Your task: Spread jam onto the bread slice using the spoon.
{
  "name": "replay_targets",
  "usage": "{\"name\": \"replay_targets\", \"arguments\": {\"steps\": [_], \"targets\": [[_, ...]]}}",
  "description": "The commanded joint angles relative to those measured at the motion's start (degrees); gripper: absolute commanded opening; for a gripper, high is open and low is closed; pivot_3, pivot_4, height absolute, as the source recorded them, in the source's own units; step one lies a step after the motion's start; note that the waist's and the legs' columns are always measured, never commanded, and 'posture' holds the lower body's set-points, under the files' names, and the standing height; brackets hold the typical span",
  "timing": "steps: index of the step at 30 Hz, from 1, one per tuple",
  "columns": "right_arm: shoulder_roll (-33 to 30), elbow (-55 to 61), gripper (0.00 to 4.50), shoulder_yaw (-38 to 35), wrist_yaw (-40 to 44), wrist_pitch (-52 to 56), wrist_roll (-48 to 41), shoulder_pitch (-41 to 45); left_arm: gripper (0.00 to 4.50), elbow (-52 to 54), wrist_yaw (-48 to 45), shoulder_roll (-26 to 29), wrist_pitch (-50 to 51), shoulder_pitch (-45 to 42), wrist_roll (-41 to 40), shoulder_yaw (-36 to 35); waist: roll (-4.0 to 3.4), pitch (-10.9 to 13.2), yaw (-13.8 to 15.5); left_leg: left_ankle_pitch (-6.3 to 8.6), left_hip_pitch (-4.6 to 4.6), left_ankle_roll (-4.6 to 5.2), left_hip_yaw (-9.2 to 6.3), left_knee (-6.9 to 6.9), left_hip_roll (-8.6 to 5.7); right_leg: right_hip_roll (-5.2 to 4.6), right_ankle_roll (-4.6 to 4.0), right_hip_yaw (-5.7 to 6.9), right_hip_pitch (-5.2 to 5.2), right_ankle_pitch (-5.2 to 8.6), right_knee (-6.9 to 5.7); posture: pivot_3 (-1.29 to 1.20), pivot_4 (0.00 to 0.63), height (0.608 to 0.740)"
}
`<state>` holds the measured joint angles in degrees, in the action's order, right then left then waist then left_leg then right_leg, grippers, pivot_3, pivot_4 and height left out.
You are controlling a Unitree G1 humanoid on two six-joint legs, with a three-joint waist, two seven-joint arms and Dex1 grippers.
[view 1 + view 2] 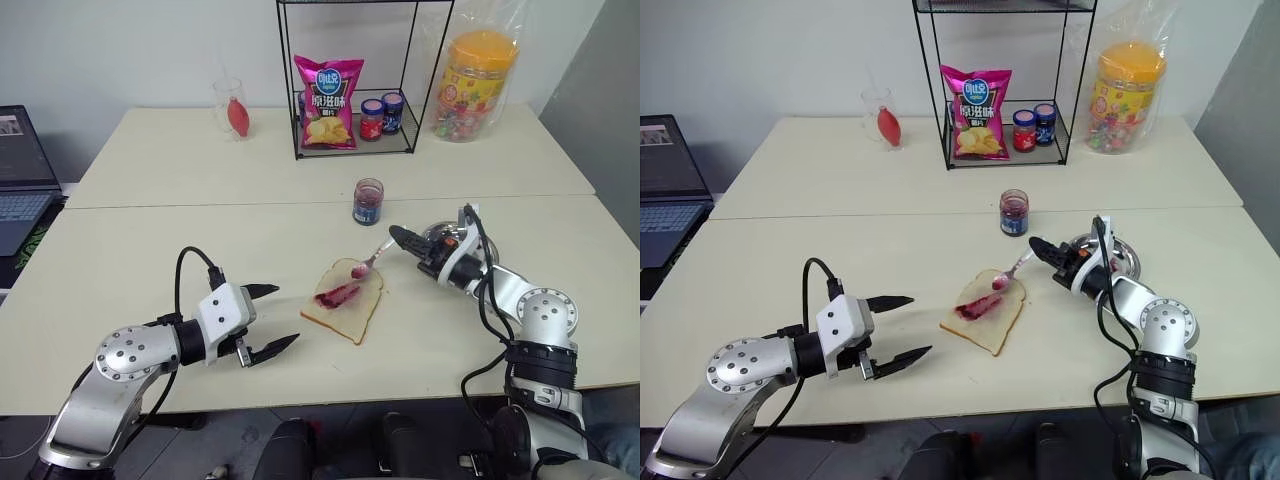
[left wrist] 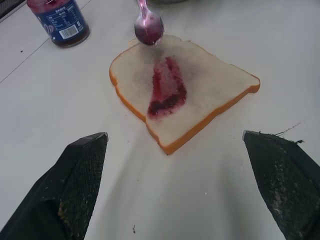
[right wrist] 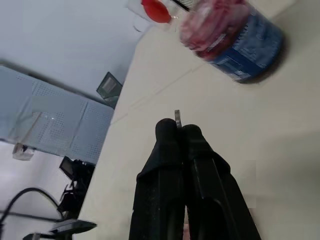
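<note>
One jam (image 2: pixel 166 92) streak only down centre of bread slice (image 1: pixel 343 300), rest bare; spoon (image 1: pixel 371 261) pinched in right hand (image 1: pixel 400 238) over slice's far edge; left hand (image 1: pixel 272 318) wide, empty, beside slice.

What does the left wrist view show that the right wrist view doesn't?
Left wrist view alone: the bread slice with its jam smear, the spoon bowl over the slice's edge, and the open left gripper. Right wrist view alone: the right gripper shut on the spoon's handle, and a glass holding something red. Both: the open jam jar and the table.
</note>
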<state>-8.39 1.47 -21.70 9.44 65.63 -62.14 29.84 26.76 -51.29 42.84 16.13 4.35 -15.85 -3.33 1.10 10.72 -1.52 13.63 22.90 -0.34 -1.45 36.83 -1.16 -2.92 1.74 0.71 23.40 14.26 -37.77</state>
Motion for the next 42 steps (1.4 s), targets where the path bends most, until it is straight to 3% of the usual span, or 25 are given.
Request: {"name": "replay_targets", "arguments": {"steps": [1,9,18,25,30,36,42], "targets": [[1.0,5.5,0.07,4.8,0.1,0.1,0.2,-1.6,4.50,1.0,0.2,-0.2,-1.1,-0.3,-0.8,-0.6,0.00,0.0,-0.1,0.00,0.00,0.00,0.00,0.00,0.00,0.00,0.01,-0.01,0.01,0.01,0.00,0.00,0.150,0.740],[3.2,2.8,0.07,12.2,2.4,-3.9,6.0,-2.5,4.50,1.4,0.2,-0.4,-1.1,-0.2,-0.8,-0.2,0.00,0.0,-0.1,-0.01,-0.01,0.01,0.02,0.07,0.00,0.00,0.11,-0.02,0.01,0.06,0.01,0.00,0.150,0.740],[3.9,-2.9,0.07,12.7,4.4,-7.4,9.9,-0.4,4.50,2.1,0.6,-0.5,-0.6,-0.1,-0.8,0.2,0.00,0.0,-0.1,0.00,0.00,0.00,0.02,0.05,0.00,0.00,0.04,-0.01,0.02,0.02,0.01,0.00,0.150,0.740],[-1.0,-7.9,0.07,9.8,6.7,-9.9,13.1,0.5,4.50,2.6,0.8,-0.5,0.0,-0.6,-1.2,0.5,0.00,0.0,-0.1,0.00,0.00,0.01,0.03,0.06,0.00,0.00,0.05,-0.02,0.01,0.02,0.02,0.00,0.150,0.740],[-5.3,-5.3,0.07,5.0,6.7,-7.0,8.9,1.1,4.50,3.1,0.7,-0.4,0.5,-0.9,-1.6,0.6,0.00,0.0,0.3,0.00,0.01,0.01,0.02,0.08,-0.04,-0.02,0.05,-0.01,-0.02,0.02,0.04,0.00,0.150,0.740],[-3.2,5.1,0.07,2.1,1.4,0.3,-1.3,0.8,4.50,4.2,0.2,0.4,1.4,0.3,-2.6,-0.4,-0.04,0.0,-0.3,0.00,0.03,0.00,0.03,0.01,0.04,0.02,0.05,-0.02,0.05,0.02,0.02,0.00,0.150,0.740],[1.9,10.2,0.07,8.1,-1.5,-0.8,0.6,-3.0,4.50,4.9,-0.6,1.4,1.4,2.0,-3.6,-1.3,-0.03,0.0,-0.2,0.00,0.03,0.00,0.04,0.00,0.06,0.04,0.12,-0.03,0.06,0.07,0.03,0.00,0.150,0.740]]}}
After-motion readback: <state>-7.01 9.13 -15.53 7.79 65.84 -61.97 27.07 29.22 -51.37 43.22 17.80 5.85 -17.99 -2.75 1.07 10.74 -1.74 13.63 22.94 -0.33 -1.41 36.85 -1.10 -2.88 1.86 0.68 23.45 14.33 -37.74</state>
